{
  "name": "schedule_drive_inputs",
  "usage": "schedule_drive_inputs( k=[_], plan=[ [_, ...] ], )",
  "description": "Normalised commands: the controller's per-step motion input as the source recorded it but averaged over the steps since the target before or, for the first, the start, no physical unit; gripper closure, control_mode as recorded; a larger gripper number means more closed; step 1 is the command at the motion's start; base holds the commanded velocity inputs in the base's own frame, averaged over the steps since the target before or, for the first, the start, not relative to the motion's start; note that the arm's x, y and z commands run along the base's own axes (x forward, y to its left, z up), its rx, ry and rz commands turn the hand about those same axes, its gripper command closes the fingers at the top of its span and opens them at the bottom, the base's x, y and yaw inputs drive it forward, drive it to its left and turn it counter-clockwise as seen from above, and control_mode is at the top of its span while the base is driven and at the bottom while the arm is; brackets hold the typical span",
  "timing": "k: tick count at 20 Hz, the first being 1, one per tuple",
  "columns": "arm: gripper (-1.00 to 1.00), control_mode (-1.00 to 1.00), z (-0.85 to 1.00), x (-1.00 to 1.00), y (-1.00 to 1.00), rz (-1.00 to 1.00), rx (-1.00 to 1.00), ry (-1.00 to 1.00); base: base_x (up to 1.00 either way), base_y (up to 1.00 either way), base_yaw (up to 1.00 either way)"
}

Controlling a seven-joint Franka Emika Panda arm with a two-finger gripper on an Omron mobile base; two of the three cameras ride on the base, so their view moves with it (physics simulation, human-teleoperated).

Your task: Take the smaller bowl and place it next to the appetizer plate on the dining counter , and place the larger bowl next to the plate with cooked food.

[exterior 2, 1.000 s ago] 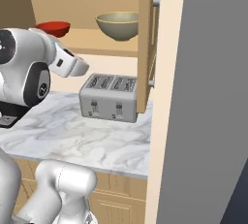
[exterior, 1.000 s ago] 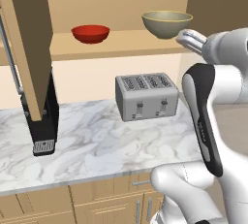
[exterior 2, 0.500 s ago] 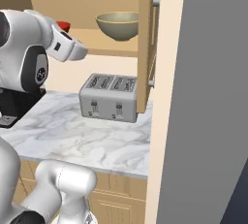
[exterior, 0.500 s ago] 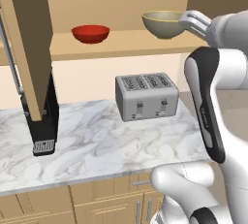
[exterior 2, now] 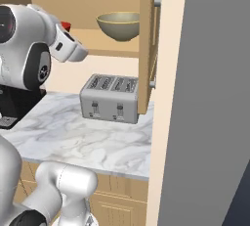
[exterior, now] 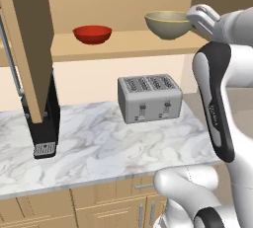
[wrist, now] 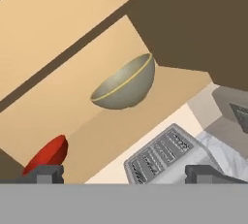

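1. Standing at the far left of the marble surface (exterior: 99,148): a black appliance (exterior: 43,128), partly behind an open wooden cabinet door (exterior: 29,39).
2. Resting on the wooden shelf (exterior: 123,49) inside the open cabinet, left part: the smaller bowl (exterior: 92,34), red, upright.
3. Sitting below on the surface, against the back wall: a silver four-slot toaster (exterior: 149,98).
4. Resting on the same shelf, well right of the red one and apart from it: the larger bowl (exterior: 169,24), olive-tan with a yellow rim, upright.
5. Raised to shelf height just right of the larger bowl: the gripper (wrist: 123,173), jaws spread wide and empty, pointed toward that bowl, not touching it.
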Motion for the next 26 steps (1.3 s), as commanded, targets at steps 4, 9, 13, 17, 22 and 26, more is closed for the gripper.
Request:
schedule_drive_inputs(
  k=[4,9,13,17,22,26],
  plan=[
    [-1.0,-1.0,0.0,0.04,0.0,0.0,0.1,0.01,0.0,0.0,0.0],
    [-1.0,-1.0,-0.03,0.21,0.0,0.02,0.0,0.18,0.0,0.0,0.0],
    [-1.0,-1.0,-0.03,0.51,0.0,0.02,0.0,0.1,0.0,0.0,0.0],
    [-1.0,-1.0,0.0,0.54,0.0,0.0,0.0,0.0,0.0,0.0,0.0],
    [-1.0,-1.0,-0.01,0.47,0.0,0.0,0.0,0.0,0.0,0.0,0.0],
    [-1.0,-1.0,-0.02,0.43,-0.02,0.0,0.0,0.01,0.0,0.0,0.0]
  ],
)
